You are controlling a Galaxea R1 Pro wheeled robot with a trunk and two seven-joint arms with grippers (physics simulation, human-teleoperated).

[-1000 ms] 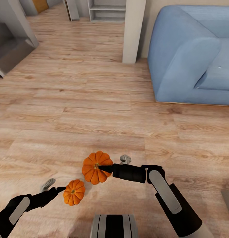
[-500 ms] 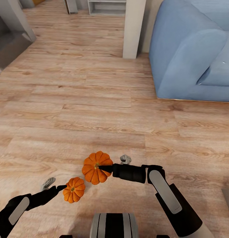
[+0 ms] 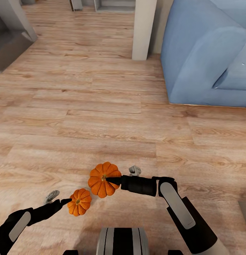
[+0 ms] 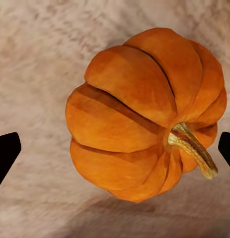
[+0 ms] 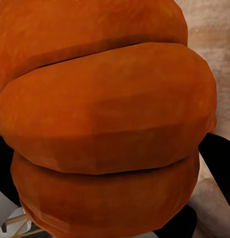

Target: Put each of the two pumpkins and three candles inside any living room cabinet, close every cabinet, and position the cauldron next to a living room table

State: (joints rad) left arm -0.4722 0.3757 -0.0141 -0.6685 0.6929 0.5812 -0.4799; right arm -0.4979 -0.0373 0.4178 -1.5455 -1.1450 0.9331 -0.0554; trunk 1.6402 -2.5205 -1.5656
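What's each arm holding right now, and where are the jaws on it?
Only the right arm holds a pumpkin. The right gripper clamps the larger pumpkin across its ribbed sides; the left gripper's jaws stand open about the smaller pumpkin.

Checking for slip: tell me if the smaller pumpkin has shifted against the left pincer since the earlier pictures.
No. The smaller pumpkin sits at the left pincer tip as before; only the camera view moved.

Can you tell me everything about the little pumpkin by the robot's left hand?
The smaller pumpkin is round, bright orange and ribbed into fat segments, with a short, curved tan stem. Its skin looks smooth and a bit shiny. It is tipped so the stem points sideways. It sits at the tip of the left gripper, between the dark fingertips, on the wooden floor. The bigger pumpkin is close beside it, not touching.
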